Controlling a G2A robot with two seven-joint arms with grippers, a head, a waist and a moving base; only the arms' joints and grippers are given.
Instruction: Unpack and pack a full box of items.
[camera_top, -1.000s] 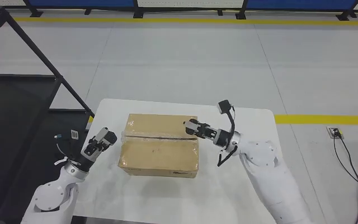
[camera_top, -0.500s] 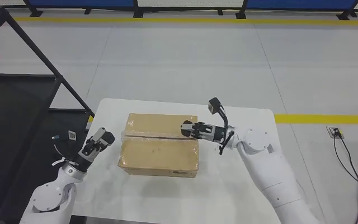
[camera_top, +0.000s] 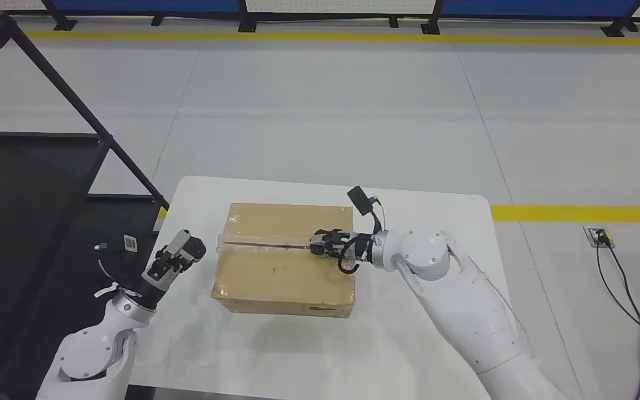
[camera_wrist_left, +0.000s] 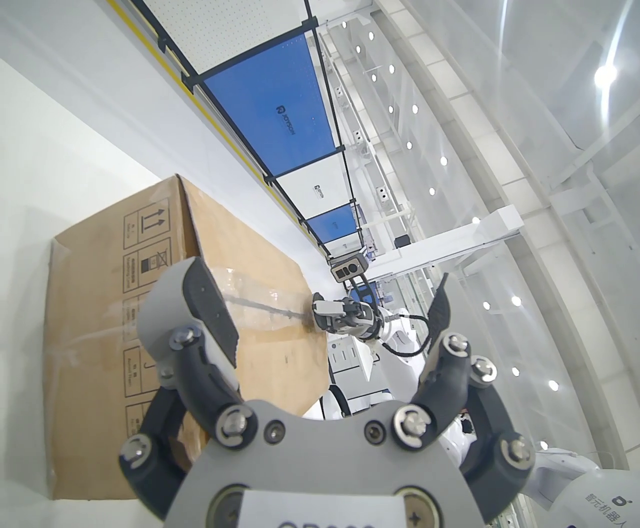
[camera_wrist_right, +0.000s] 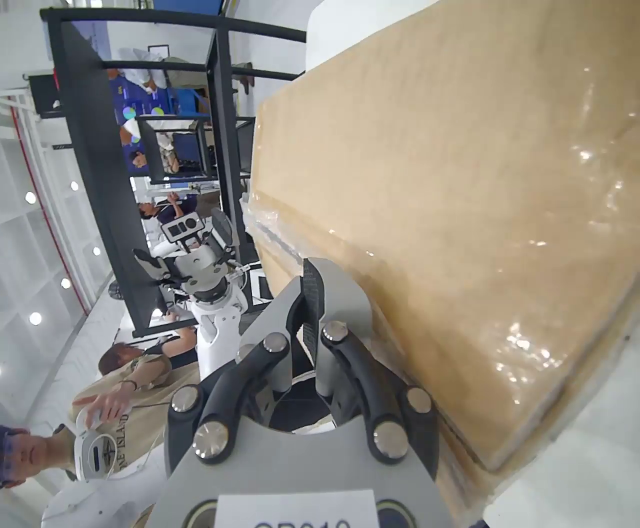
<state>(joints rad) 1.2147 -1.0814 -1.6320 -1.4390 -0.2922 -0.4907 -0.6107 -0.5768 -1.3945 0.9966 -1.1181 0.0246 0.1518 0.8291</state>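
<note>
The left gripper (camera_top: 183, 243) hovers just beside the box's left end, fingers spread wide, holding nothing. The taped box (camera_top: 285, 275) sits closed on the bench (camera_top: 440, 330). The right gripper (camera_top: 318, 243) lies at its top seam, fingers pressed together, empty.

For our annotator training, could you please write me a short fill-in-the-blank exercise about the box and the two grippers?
1. The cardboard box stands on the white ___.
2. The right gripper, fingers shut, touches the box's ___ face at the taped seam.
3. The left gripper, beside the box and clear of it, has its fingers ___.
Missing words: table; top; open.
</note>
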